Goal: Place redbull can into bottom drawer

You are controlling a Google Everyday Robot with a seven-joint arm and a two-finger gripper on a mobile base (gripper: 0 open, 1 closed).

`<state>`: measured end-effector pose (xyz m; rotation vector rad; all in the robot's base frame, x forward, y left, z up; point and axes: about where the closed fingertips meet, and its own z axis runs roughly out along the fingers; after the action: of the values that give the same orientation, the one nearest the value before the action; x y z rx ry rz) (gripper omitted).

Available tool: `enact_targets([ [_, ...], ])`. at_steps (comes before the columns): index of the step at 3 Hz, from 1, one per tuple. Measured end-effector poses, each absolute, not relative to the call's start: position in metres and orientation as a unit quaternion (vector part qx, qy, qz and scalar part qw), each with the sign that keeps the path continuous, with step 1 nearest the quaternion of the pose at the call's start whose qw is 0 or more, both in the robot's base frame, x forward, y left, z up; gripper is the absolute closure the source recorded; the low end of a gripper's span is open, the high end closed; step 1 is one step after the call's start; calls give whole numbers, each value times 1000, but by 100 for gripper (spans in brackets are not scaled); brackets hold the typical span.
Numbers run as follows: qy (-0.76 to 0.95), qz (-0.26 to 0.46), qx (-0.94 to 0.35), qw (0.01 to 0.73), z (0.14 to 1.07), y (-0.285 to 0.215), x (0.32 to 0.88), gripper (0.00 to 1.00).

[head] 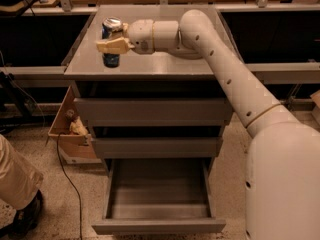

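Gripper (109, 45) at redbull can (111, 28) mid-body, holding it. Light, slick, dentable: hold middle gently. Bottom drawer (157, 226) open.

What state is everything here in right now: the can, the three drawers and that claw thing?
can, upright, held above the cabinet top, not yet in any drawer
gripper, at the can's middle
top drawer, shut
middle drawer, shut
bottom drawer, pulled out, nothing in it
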<state>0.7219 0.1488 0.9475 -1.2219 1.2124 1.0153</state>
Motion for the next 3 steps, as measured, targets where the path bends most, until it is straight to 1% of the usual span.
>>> enact_targets([
  [1, 484, 457, -518, 537, 954, 146, 677, 100],
  [3, 480, 462, -528, 526, 953, 153, 675, 100],
])
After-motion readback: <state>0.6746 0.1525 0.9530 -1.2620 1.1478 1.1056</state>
